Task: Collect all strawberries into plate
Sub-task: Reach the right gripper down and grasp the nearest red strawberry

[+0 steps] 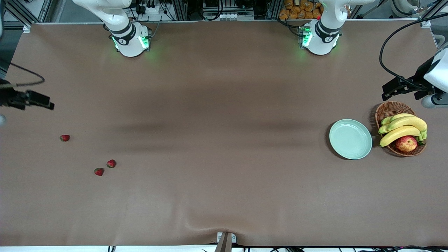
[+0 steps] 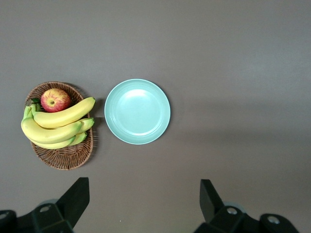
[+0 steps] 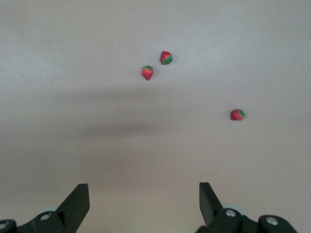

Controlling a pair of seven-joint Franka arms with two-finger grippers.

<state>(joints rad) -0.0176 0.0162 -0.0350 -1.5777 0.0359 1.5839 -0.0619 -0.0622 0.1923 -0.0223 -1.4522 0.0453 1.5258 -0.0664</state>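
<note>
Three small red strawberries lie on the brown table toward the right arm's end: one point(image 1: 64, 138) apart, and two close together point(image 1: 111, 163) point(image 1: 99, 172) nearer the front camera. They also show in the right wrist view point(image 3: 237, 115) point(image 3: 166, 57) point(image 3: 147, 72). The pale mint-green plate point(image 1: 350, 139) sits empty toward the left arm's end, and it also shows in the left wrist view point(image 2: 137, 111). My right gripper point(image 1: 44, 103) point(image 3: 143, 188) is open and empty, high over the table near the strawberries. My left gripper point(image 1: 393, 90) point(image 2: 144, 185) is open and empty, high over the table near the plate.
A brown wicker basket point(image 1: 387, 109) stands beside the plate at the left arm's end, holding bananas point(image 1: 402, 127) and a red-yellow apple point(image 1: 406, 143). It also shows in the left wrist view point(image 2: 68, 158). The cloth lies flat at the table's front edge point(image 1: 224, 224).
</note>
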